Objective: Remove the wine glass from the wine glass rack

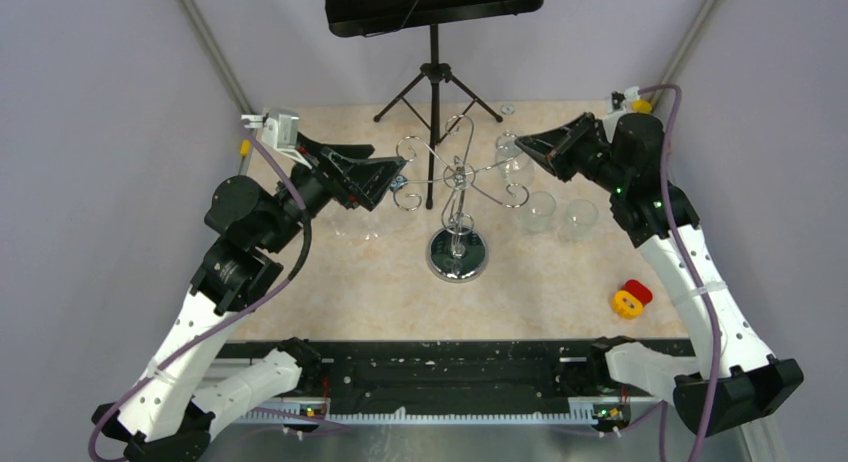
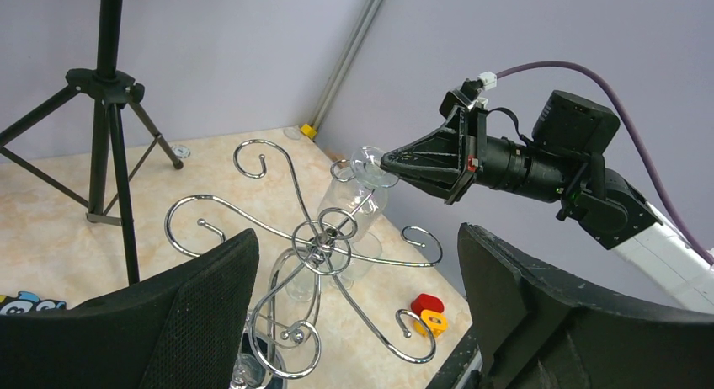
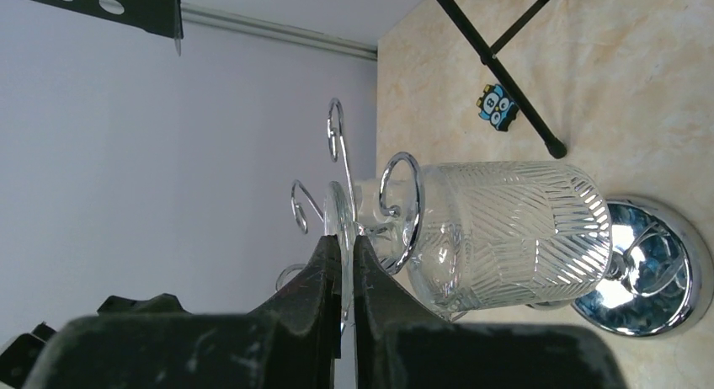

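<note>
The chrome wine glass rack [image 1: 457, 174] stands mid-table on its round mirror base [image 1: 457, 254]. A clear patterned wine glass [image 1: 513, 162] hangs tilted at the rack's right arm, foot uppermost. My right gripper [image 1: 523, 143] is shut on the thin foot disc of that glass [image 3: 505, 237], and the right gripper [image 3: 341, 247] pinches the disc edge-on. A curled hook [image 3: 401, 205] loops round the stem. In the left wrist view the wine glass [image 2: 358, 195] slants toward the rack's hub [image 2: 324, 237]. My left gripper [image 1: 398, 172] is open beside the rack's left arm, holding nothing.
A black tripod music stand [image 1: 433, 82] stands behind the rack. Two more glasses [image 1: 538, 210] [image 1: 580, 220] stand upright on the table to the right. A red-and-yellow toy [image 1: 630, 299] lies near the front right. A small owl sticker [image 3: 497, 105] lies by the tripod's foot.
</note>
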`<control>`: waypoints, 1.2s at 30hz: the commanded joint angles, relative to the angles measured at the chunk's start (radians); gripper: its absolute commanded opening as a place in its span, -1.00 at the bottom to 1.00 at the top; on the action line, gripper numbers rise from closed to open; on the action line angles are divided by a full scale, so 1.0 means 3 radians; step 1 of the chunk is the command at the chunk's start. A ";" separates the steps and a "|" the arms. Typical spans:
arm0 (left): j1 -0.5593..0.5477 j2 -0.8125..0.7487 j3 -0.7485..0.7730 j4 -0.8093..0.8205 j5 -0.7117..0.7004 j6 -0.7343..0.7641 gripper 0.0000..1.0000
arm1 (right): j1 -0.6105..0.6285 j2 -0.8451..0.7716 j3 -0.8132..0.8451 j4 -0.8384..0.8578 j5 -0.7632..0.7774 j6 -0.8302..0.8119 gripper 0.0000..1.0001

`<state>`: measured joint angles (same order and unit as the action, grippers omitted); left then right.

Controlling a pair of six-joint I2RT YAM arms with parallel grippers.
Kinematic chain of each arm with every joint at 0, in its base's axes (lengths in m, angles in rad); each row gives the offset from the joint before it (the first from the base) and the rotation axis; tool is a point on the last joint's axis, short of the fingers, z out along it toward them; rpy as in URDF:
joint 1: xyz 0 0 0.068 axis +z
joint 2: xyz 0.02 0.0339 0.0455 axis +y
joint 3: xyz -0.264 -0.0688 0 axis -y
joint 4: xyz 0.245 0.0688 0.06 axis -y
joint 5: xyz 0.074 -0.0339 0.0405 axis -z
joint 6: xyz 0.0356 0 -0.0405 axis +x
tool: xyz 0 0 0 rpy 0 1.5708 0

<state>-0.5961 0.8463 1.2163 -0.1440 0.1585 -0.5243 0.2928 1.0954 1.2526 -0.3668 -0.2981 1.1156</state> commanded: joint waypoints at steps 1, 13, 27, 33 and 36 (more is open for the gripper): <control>0.0009 -0.0025 0.0013 0.0023 -0.0039 -0.0004 0.81 | 0.0074 -0.0141 0.0023 0.0518 -0.0246 0.0118 -1.00; 0.0010 -0.0006 0.0011 -0.0005 -0.0046 -0.0011 0.81 | 0.0248 0.0157 0.0091 0.0739 -0.0254 0.0015 -1.00; 0.0009 -0.0077 -0.0008 -0.0046 -0.0097 0.0009 0.81 | 0.0347 0.0376 0.0041 0.1381 0.0208 -0.0040 -1.00; 0.0011 -0.0083 -0.0006 -0.0057 -0.0089 0.0007 0.82 | 0.0352 0.0256 -0.0005 0.1524 0.0520 -0.0208 -1.00; 0.0009 -0.0073 -0.0007 -0.0047 -0.0063 -0.0008 0.82 | 0.0351 0.0198 -0.0038 0.1593 0.0625 -0.0310 -1.00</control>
<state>-0.5961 0.8333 1.2163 -0.1871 0.1371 -0.5251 0.3901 1.2263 1.2236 -0.0681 -0.1795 1.0718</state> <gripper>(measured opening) 0.910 0.027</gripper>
